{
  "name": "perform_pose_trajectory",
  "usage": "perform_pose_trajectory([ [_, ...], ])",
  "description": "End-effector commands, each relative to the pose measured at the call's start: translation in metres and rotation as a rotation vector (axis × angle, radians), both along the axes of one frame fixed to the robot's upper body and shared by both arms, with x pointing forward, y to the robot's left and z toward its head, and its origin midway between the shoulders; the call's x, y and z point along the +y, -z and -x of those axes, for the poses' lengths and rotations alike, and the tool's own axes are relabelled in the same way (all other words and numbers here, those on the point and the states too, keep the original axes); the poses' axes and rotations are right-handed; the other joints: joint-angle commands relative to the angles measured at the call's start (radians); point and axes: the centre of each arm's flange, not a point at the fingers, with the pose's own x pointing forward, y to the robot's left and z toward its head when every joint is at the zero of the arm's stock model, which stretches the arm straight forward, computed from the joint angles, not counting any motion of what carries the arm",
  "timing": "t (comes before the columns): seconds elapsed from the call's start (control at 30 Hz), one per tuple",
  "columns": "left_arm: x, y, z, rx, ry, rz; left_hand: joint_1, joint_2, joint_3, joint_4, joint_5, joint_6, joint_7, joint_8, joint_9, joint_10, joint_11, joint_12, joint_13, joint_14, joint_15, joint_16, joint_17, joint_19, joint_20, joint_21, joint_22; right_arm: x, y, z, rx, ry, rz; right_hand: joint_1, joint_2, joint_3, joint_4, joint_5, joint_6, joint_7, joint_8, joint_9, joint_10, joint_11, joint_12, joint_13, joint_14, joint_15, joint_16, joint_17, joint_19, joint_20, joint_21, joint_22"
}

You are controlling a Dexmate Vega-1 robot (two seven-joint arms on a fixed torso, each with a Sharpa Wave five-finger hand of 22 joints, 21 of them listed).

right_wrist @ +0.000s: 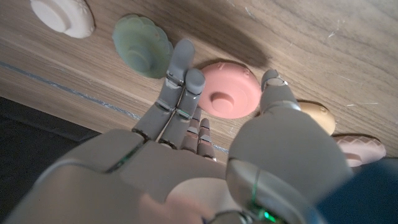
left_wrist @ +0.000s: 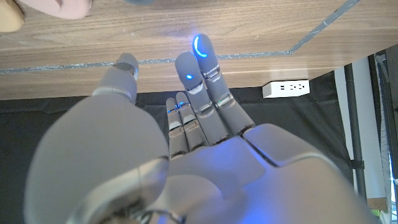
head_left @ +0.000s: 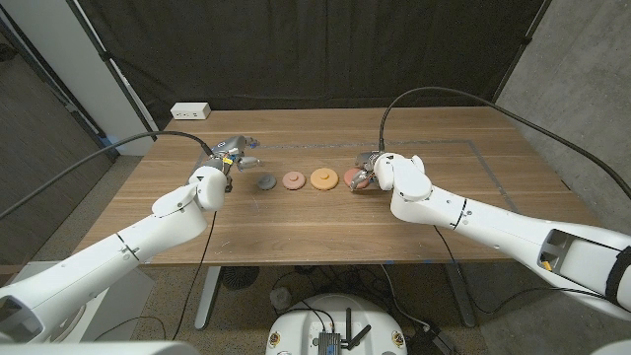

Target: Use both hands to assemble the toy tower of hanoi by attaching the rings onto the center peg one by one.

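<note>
Wooden table (head_left: 296, 232) with the rings laid out in a row, so everything is placed off the pink ring (right_wrist: 227, 96) here. In the right wrist view it's seen lying flat on the wood, with the right hand (right_wrist: 205, 155) right over it: fingers (right_wrist: 180, 74) reach over one edge of the ring and the thumb sits at the opposite edge. Whether the ring is actually being pinched or just straddled can't be told from these shots tbh.

On one side of the pink ring a green ring (right_wrist: 142, 45) is seen just beside it, and a whitish ring (right_wrist: 62, 15) further out past that. On the other side, an orange ring (head_left: 323, 178) is found just beside it, then a pale pinkish ring (head_left: 294, 180), then a grey ring (head_left: 265, 181) at the far end of the row.

The left hand (head_left: 229, 158) is seen well apart from the pink ring, near the grey ring. Its fingers are stretched out and nothing is held.

A white power strip (head_left: 191, 111) is parked at the far table edge, well apart from the pink ring, past the left hand
</note>
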Motion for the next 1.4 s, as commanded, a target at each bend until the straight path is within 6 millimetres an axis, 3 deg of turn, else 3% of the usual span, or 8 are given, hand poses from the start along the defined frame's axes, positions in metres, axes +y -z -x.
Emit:
perform_pose_trajectory([
  [0.03, 0.0006, 0.002, 0.0018, 0.003, 0.001, 0.002, 0.004, 0.008, -0.003, 0.003, 0.008, 0.01, -0.005, -0.002, 0.005, 0.006, 0.0, -0.002, 0.006, 0.006, -0.057, 0.006, 0.001, -0.005, -0.109, 0.01, 0.001, -0.0019, 0.0048, -0.006, 0.025, 0.019, 0.009, 0.008, 0.008, -0.005, -0.001, 0.005, 0.009, 0.01, 0.009, -0.001, 0.012, 0.002, 0.011, 0.001, 0.01, -0.12, 0.012, 0.005, -0.005, -0.103, 0.01, -0.001],
  [0.73, 0.0029, 0.0081, 0.0002, 0.011, 0.005, 0.015, 0.004, 0.012, -0.005, 0.003, 0.009, 0.017, -0.005, -0.003, 0.006, 0.013, -0.004, -0.002, 0.008, 0.005, -0.057, 0.01, -0.001, -0.009, -0.109, 0.019, -0.008, -0.0006, 0.0062, -0.0114, 0.043, 0.035, 0.032, 0.005, 0.017, -0.008, -0.001, 0.008, 0.015, 0.006, 0.01, -0.006, 0.03, 0.003, 0.013, -0.006, 0.005, -0.121, 0.011, 0.0, -0.012, -0.103, 0.032, -0.015],
  [1.0, 0.0033, 0.0095, -0.0012, 0.014, 0.005, 0.019, 0.003, 0.013, -0.005, 0.003, 0.01, 0.019, -0.005, -0.003, 0.006, 0.012, 0.008, -0.003, 0.009, 0.004, -0.057, 0.012, -0.002, -0.011, -0.109, 0.023, -0.012, 0.0001, 0.0065, -0.0132, 0.05, 0.037, 0.043, 0.004, 0.019, -0.009, 0.0, 0.009, 0.025, 0.003, 0.014, -0.006, 0.05, -0.003, 0.021, -0.005, 0.009, -0.121, 0.015, 0.003, -0.01, -0.103, 0.04, -0.015],
  [1.13, 0.0035, 0.0095, -0.0017, 0.014, 0.007, 0.021, 0.003, 0.014, -0.005, 0.003, 0.01, 0.018, -0.004, -0.004, 0.006, 0.013, 0.01, -0.003, 0.009, 0.002, -0.057, 0.01, -0.005, -0.012, -0.109, 0.025, -0.014, 0.0001, 0.007, -0.0142, 0.046, 0.041, 0.049, 0.005, 0.025, -0.007, 0.0, 0.01, 0.044, -0.006, 0.021, -0.007, 0.091, -0.013, 0.035, -0.001, 0.027, -0.121, 0.03, 0.021, -0.003, -0.104, 0.055, -0.014],
  [1.4, 0.0026, 0.0085, -0.0032, 0.017, 0.009, 0.019, 0.002, 0.016, -0.006, 0.004, 0.01, 0.02, -0.003, -0.004, 0.007, 0.019, 0.013, -0.002, 0.011, 0.003, -0.057, 0.016, -0.002, -0.014, -0.109, 0.03, -0.019, -0.0024, 0.0082, -0.0145, 0.005, 0.036, 0.05, 0.005, 0.043, 0.011, -0.002, 0.016, 0.164, -0.051, 0.06, -0.005, 0.205, -0.075, 0.068, 0.018, 0.098, -0.121, 0.085, 0.127, 0.036, -0.106, 0.111, -0.008],
])
